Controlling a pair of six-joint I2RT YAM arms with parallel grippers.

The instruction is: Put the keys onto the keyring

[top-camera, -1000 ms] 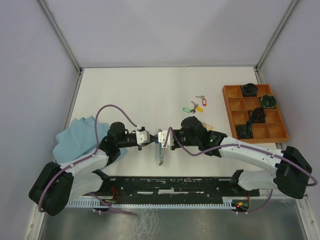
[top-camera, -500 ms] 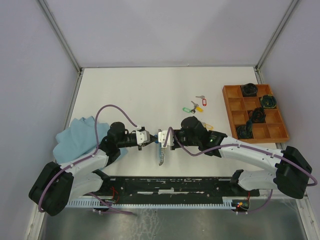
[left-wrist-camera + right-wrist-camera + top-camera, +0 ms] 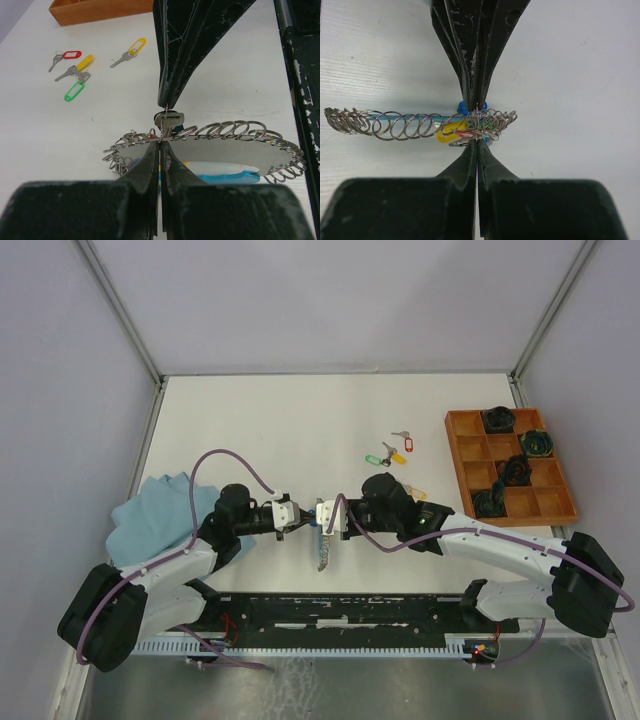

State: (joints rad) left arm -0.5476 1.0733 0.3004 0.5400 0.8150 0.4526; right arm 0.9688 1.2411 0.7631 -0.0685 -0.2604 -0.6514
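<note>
Nearest the arm bases, lower centre of the overhead view, the left fingers and the right fingers meet tip to tip. Both pairs are pressed fully shut on the same thin wire at the rim of the keyring, which is held off the bench between them. A silver key hangs at that pinch point; whether the clamped wire is the key's own small ring or the loop itself cannot be told. The blue sleeve shows beneath the loop. On progress, a cluster of coloured tags (yellow, red, green and blue) already hangs at the gripped end, so several keys appear threaded and one more seems to be in hand. A blue cloth lies at lower left. Further back, centre right, four loose keys lie on the bench, with red, green and two yellow tags, well apart from the ring; these are outstanding. Beyond them, at right, the wooden tray holds dark coiled bundles. Compared with the earlier overhead frames, no change was found: arms, ring and loose keys sit as before.
</note>
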